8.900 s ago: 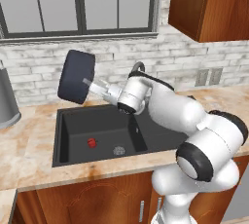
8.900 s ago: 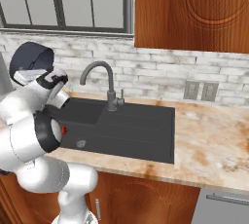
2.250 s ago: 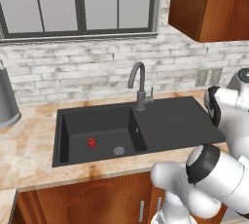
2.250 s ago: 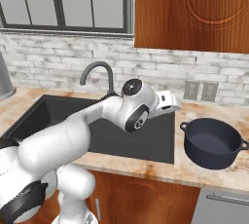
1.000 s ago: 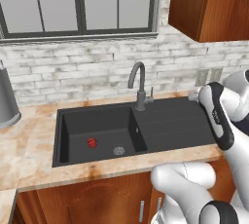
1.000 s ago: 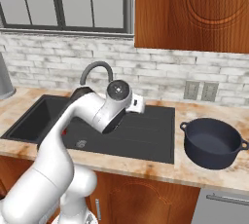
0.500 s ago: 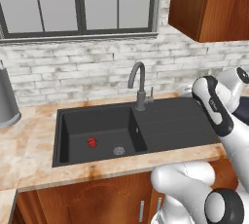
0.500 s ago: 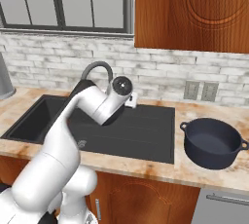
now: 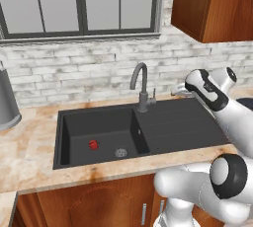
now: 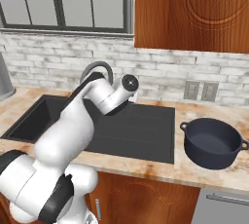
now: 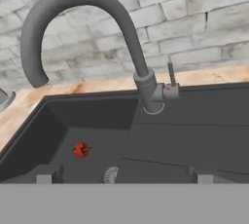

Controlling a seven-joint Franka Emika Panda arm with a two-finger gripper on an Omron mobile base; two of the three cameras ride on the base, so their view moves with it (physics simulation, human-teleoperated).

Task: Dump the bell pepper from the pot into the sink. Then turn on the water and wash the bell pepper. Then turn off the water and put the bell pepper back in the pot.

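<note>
The tiny red bell pepper (image 9: 93,145) (image 11: 81,150) lies on the floor of the sink's deep basin, left of the round drain (image 9: 120,152) (image 11: 111,174). The black sink (image 9: 173,127) (image 10: 146,133) is dry, with no stream from the grey gooseneck faucet (image 9: 142,87) (image 11: 92,4). My gripper (image 9: 179,92) (image 11: 121,177) hovers open and holds nothing, just right of the faucet and above the shallow section, facing the faucet's small side lever (image 11: 171,75). The dark pot (image 10: 214,142) stands upright on the counter right of the sink, apart from the gripper.
A tall grey metal container (image 9: 7,105) stands on the counter at the far left. The brick wall and window run behind the faucet. A wooden cabinet (image 10: 194,9) hangs above the right counter, with two outlets (image 10: 200,90) under it.
The pot was tipped over the sink, then left on the right counter. Over the last second the hand has swung left from the pot's side towards the faucet. The pepper has stayed put.
</note>
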